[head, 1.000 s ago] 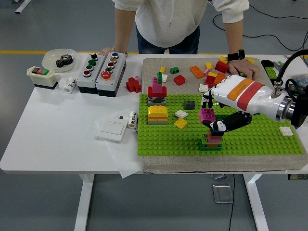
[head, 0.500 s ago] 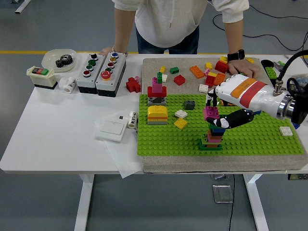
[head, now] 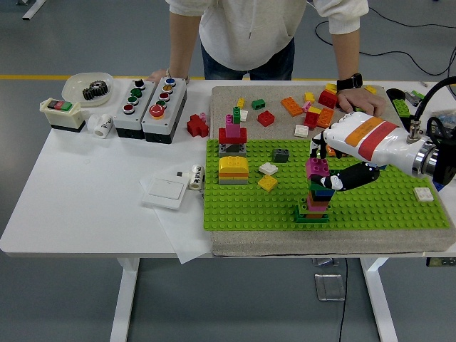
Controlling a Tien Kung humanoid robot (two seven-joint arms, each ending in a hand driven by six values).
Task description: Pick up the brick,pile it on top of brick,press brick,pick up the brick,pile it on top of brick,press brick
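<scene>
The robot's right hand (head: 340,153) has a white shell with an orange band and a red band across it. Its fingers (head: 349,176) are black with white bits. A silver wrist ring (head: 422,158) joins it to a black arm with black cables (head: 427,96). The person (head: 249,32) wears a white hoodie, blue jeans and a black watch (head: 350,82).

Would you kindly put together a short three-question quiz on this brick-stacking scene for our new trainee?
1. True or false: the right hand holds a magenta brick on top of the brick tower.
2. What does the tower stand on?
A white table
B green baseplate
C grey mat
3. What colour is the domed brick left of the tower?

Key: 1 true; 2 B, the green baseplate; 3 yellow.
</scene>
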